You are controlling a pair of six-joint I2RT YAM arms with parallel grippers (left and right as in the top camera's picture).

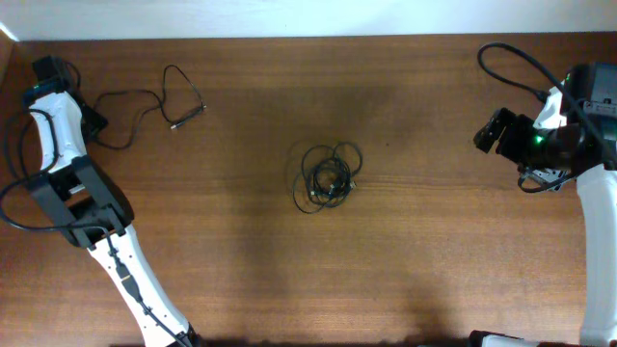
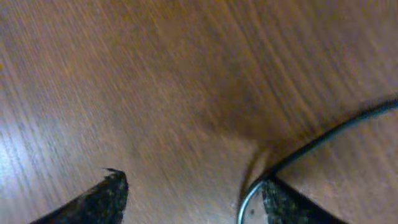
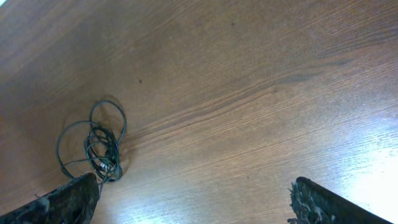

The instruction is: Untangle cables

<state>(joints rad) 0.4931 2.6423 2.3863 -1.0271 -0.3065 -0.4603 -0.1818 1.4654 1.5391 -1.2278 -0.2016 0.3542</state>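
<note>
A knotted bundle of thin black cables [image 1: 328, 176] lies at the middle of the wooden table; in the right wrist view the bundle [image 3: 96, 146] sits just beyond the left finger. One separate loose cable [image 1: 154, 101] trails across the far left, its plug end [image 1: 176, 125] pointing right. My left gripper [image 1: 93, 118] is low over that cable's left end. Its jaws stand apart in the left wrist view [image 2: 193, 199], and the cable [image 2: 323, 140] runs along the inner edge of the right finger [image 2: 286, 202]. My right gripper [image 1: 492, 130] [image 3: 193, 205] hangs wide open and empty at the far right.
A thicker black robot cable [image 1: 511, 67] loops above the right arm. The left arm [image 1: 77, 193] stretches along the left edge from the front. The table's back edge [image 1: 289, 37] meets a white wall.
</note>
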